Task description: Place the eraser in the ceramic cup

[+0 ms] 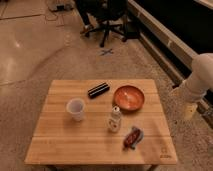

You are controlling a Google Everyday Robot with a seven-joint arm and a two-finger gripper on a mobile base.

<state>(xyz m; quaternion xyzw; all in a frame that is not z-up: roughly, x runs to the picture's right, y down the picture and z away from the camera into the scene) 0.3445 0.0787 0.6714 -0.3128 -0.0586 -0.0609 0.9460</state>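
The eraser is a small black bar lying at the back of the wooden table, left of centre. The ceramic cup is white, upright and tapered, and stands a little in front and to the left of the eraser. My arm comes in at the right edge of the view. The gripper hangs beyond the table's right edge, well away from both the eraser and the cup, and nothing shows in it.
An orange shallow bowl sits right of the eraser. A small pale bottle stands in front of the bowl. A red-and-blue packet lies near the front right. An office chair and a dark wall are behind.
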